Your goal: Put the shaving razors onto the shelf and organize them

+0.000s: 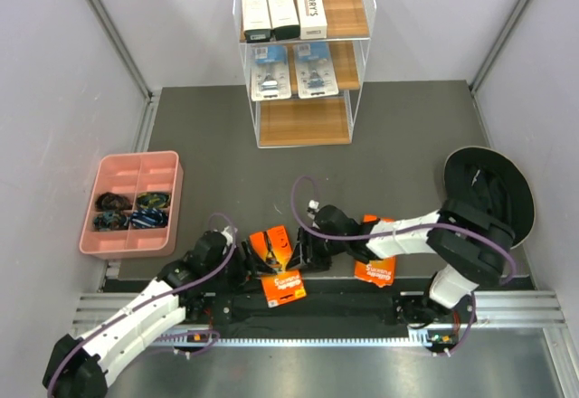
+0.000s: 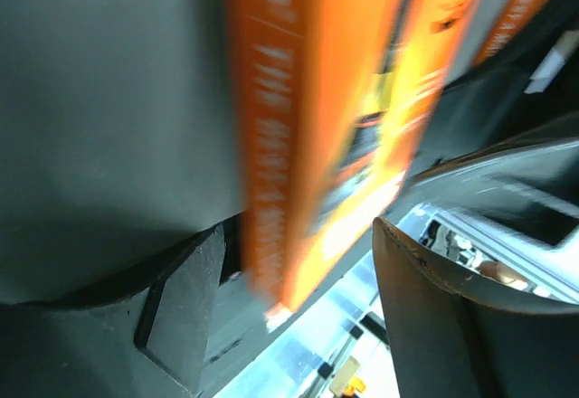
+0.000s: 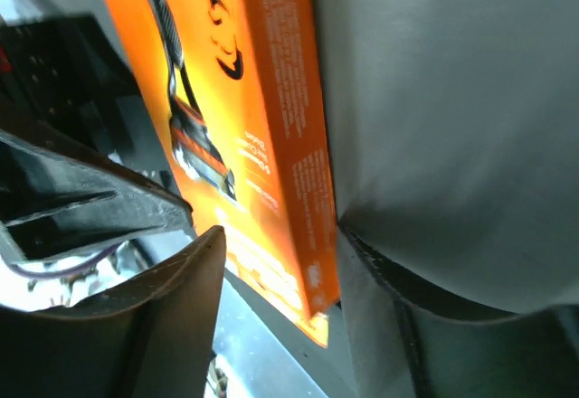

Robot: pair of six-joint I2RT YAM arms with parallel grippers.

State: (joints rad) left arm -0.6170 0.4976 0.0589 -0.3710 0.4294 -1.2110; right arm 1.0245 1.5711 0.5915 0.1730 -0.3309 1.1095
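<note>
The left gripper (image 2: 297,231) straddled an orange razor card (image 1: 271,246) at the table's (image 1: 217,163) near edge, jaws spread. The right gripper (image 3: 280,228) flanked the same card; whether it was pinching could not be told.

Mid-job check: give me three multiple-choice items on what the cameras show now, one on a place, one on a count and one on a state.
1. On the shelf, the two blue blister packs lie on:
A. the top tier
B. the middle tier
C. the bottom tier

2. How many white boxes are on the top tier?
A. one
B. three
C. five

3. The left claw is:
A. closed tight on nothing
B. wrapped around a white box
C. fingers apart, with an orange card between them

Answers:
1. B: in the top view, both packs sit side by side one tier below the boxes.
2. B: three stand in a row there.
3. C: the left wrist view shows the card running between the two fingers.
</note>
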